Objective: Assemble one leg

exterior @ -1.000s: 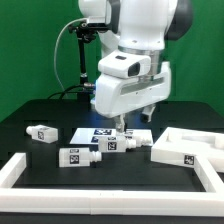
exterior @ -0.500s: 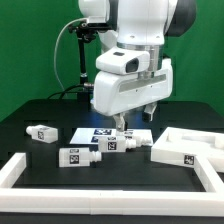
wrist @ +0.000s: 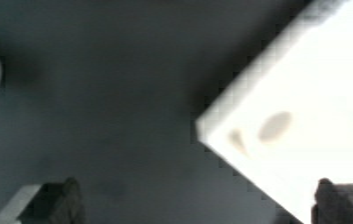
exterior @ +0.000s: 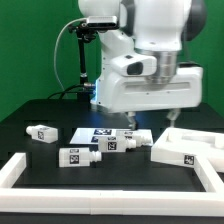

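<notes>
Empty gripper (exterior: 150,118) hung above table (exterior: 120,182), fingers (wrist: 56,204) spread wide, grasping nothing. Nearest leg (exterior: 120,142) lay on table close by marker board (exterior: 98,131). White panel (exterior: 185,150) at exterior view's right.

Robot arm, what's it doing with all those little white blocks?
The robot arm is building furniture. Its gripper hovers open and empty over the black table. A little white leg and others like it lie loose on the table, not picked up yet. The big white panel sits at the exterior view's right.
</notes>
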Robot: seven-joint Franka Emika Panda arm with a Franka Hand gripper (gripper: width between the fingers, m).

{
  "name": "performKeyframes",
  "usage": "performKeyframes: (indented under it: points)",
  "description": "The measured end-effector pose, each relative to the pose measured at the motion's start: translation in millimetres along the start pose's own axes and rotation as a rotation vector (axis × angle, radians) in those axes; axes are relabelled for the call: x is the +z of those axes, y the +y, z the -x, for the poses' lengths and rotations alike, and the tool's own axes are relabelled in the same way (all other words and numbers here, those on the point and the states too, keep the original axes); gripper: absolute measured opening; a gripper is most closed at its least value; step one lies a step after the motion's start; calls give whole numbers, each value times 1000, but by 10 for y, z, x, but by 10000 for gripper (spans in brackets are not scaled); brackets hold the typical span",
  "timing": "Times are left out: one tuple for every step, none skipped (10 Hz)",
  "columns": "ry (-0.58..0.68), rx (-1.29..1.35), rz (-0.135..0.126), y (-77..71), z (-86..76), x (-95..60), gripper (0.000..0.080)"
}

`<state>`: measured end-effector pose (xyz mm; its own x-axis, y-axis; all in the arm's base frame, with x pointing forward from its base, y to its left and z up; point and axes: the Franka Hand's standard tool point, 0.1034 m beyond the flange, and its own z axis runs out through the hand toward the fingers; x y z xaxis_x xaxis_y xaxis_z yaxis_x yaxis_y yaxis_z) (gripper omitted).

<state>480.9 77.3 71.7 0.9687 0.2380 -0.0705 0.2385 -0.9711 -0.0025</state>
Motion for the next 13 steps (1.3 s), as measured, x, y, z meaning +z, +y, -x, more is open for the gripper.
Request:
performKeyframes:
  points:
    - [0, -16, 0, 30, 5, 1, 648]
    - [0, -17, 0, 24, 6, 4, 648]
    - [0, -19, 0, 21, 6, 5, 648]
    - [0, -19, 0, 20, 6, 6, 648]
    - [1, -17, 0, 13, 13, 12, 648]
    - [13, 108, -1, -84, 125, 86, 648]
    - [-8, 174, -6, -186, 254, 189, 648]
    - [-19, 232, -15, -272, 292, 310, 648]
    - [-18, 280, -26, -314, 281, 427, 648]
    - [-22, 281, -30, -325, 296, 514, 648]
    - [-21, 276, -31, -358, 310, 586, 648]
    - [-25, 270, -31, -387, 325, 618, 648]
    - [-26, 260, -31, -387, 330, 625, 648]
